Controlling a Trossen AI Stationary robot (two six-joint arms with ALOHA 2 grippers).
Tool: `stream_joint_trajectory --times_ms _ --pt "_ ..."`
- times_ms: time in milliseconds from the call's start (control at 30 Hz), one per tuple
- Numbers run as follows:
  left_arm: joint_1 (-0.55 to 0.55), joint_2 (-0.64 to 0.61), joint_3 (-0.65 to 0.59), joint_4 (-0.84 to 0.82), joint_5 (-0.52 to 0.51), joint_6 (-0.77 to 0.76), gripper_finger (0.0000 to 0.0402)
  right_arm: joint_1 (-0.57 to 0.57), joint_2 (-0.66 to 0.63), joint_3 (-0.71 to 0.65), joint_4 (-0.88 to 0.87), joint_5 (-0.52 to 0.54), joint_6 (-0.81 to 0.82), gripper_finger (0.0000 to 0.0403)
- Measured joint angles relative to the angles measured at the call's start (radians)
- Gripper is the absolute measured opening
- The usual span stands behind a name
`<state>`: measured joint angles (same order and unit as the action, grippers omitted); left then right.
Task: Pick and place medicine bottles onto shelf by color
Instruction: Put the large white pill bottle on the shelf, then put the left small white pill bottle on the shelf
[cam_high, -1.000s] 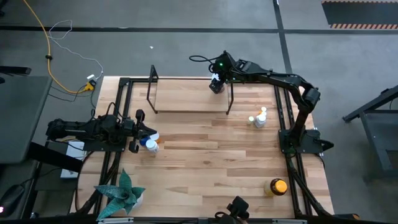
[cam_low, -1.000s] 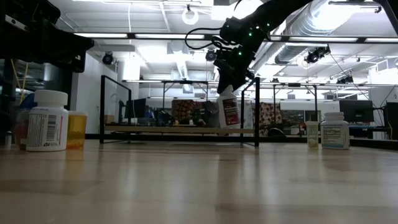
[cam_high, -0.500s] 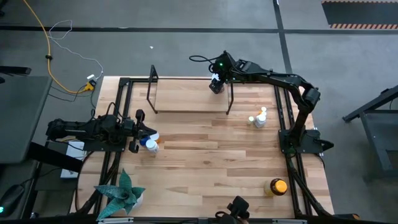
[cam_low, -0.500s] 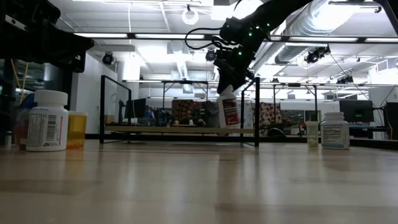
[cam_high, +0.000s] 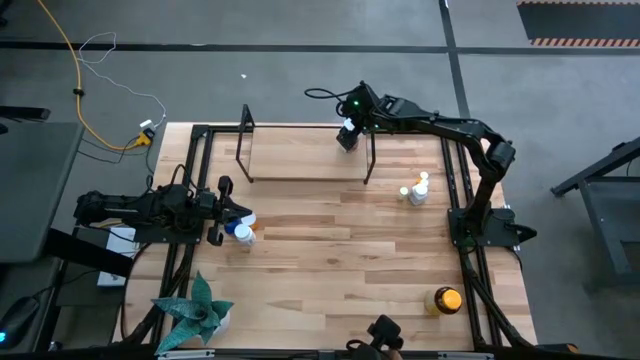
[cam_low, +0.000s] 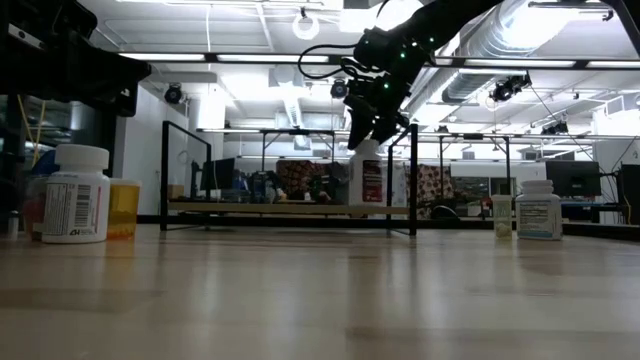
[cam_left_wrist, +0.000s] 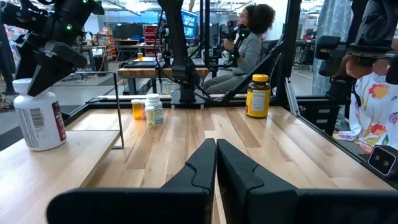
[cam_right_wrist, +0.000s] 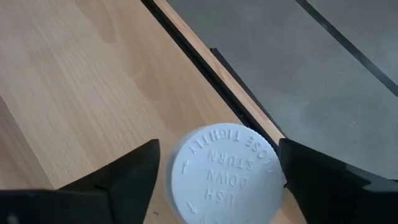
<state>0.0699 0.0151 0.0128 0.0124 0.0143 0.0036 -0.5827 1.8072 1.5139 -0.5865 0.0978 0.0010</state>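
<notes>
Two matte-black jointed arms (cam_high: 440, 125) with looping black cables, a green light near the right wrist

You're in a robotics lab or workshop, pretty clearly. The wooden bench (cam_high: 330, 250) sits on a bare grey concrete floor (cam_high: 300, 60) with a yellow cable (cam_high: 75, 70) trailing across it. Look level across the bench and you get exposed silver ducting (cam_low: 540, 30) and strip lights overhead, plus rows of monitors (cam_low: 572, 178) and more black frames in the back. From the left arm's camera you can spot a seated person (cam_left_wrist: 239, 50) among other rigs and desks.
</notes>
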Motion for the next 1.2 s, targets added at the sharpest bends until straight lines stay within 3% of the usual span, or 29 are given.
stream_joint_trajectory --times_ms 167,400,600,767,1200 --pt "0.0 0.0 0.0 0.0 0.0 0.0 0.0005 0.0 0.0 0.029 -0.033 0.0 -0.025 0.0336" --pt "0.0 0.0 0.0 0.0 0.0 0.0 0.0005 0.004 0.0 0.189 -0.171 -0.005 -0.054 0.0337" --pt "0.0 0.0 0.0 0.0 0.0 0.0 0.0005 0.042 -0.04 0.235 -0.266 -0.128 -0.09 0.0337" --pt "0.0 0.0 0.0 0.0 0.0 0.0 0.0005 0.104 -0.214 0.045 -0.156 -0.177 -0.114 0.0337" --pt "0.0 0.0 0.0 0.0 0.0 0.0 0.0005 0.279 -0.931 -0.793 0.553 -0.174 0.002 0.0337"
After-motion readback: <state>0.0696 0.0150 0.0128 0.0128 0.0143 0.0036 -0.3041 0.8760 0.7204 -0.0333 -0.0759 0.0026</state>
